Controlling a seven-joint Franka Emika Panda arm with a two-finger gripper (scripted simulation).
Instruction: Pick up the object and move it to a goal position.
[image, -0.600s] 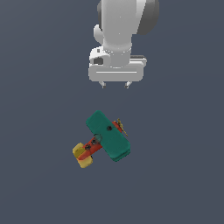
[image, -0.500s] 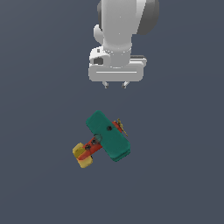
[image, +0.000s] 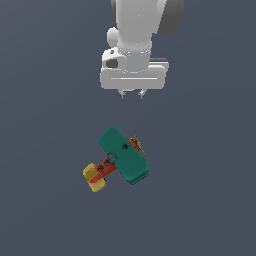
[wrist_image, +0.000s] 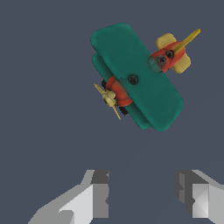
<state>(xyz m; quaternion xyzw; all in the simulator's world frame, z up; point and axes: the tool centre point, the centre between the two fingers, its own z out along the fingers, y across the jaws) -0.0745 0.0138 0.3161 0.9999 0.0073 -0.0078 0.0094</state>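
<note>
The object is a small toy biplane (image: 123, 154) with teal-green double wings, a red body, a yellow tail and a yellow propeller. It lies on the dark grey floor. In the wrist view the biplane (wrist_image: 135, 81) shows whole, with its propeller pointing toward the fingers. My gripper (image: 132, 94) hangs above the floor, farther back than the plane and apart from it. The wrist view shows the gripper (wrist_image: 142, 192) open, a wide gap between its two fingers and nothing in it.
A flat dark grey floor (image: 45, 125) surrounds the plane on all sides. No other object shows in either view.
The fingers have partly closed, so the fingertips look closer together in the exterior view. The biplane has not moved.
</note>
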